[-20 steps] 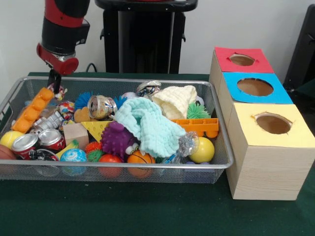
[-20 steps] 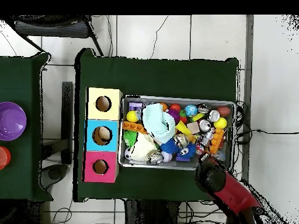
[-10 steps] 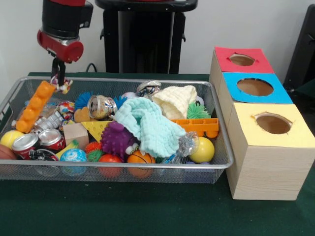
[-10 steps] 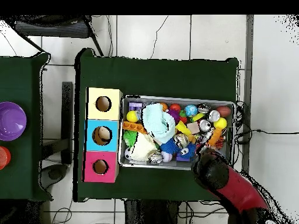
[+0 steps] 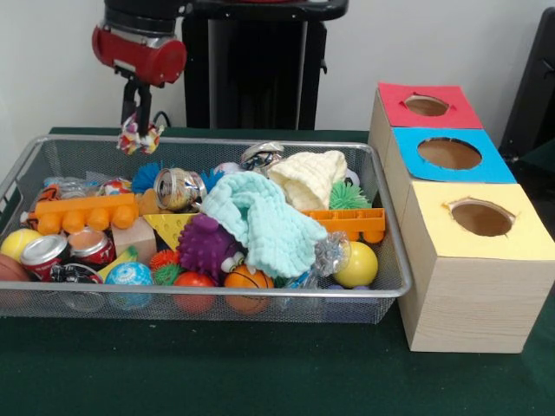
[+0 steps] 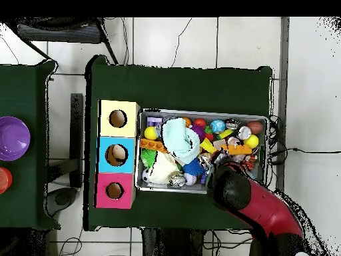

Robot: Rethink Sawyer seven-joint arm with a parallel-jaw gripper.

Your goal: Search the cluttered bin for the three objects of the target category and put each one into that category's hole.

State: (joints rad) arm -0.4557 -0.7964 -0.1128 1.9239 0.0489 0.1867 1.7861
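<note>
My gripper (image 5: pixel 138 124) hangs above the back left part of the wire bin (image 5: pixel 217 293), shut on a small crumpled multicoloured object (image 5: pixel 140 139) that dangles clear of the clutter. Below it lie a long orange studded brick (image 5: pixel 82 212), flat among crushed cans (image 5: pixel 178 188), and balls. In the overhead view the red arm (image 6: pixel 233 192) covers the gripper and that corner of the bin (image 6: pixel 200 112). Three boxes stand beside the bin with a red hole (image 5: pixel 426 105), a blue hole (image 5: pixel 449 153) and a yellow hole (image 5: pixel 481 217).
A mint cloth (image 5: pixel 260 221), a cream knitted hat (image 5: pixel 310 178), a purple spiky ball (image 5: pixel 206 245) and a yellow ball (image 5: pixel 360 264) fill the bin's middle and right. The black pedestal (image 5: pixel 251 61) stands behind. A purple bowl (image 6: pixel 13 138) sits on a side table.
The gripper has risen and moved right in the front view, lifting the small multicoloured object. The orange brick, earlier propped up at the left, now lies flat.
</note>
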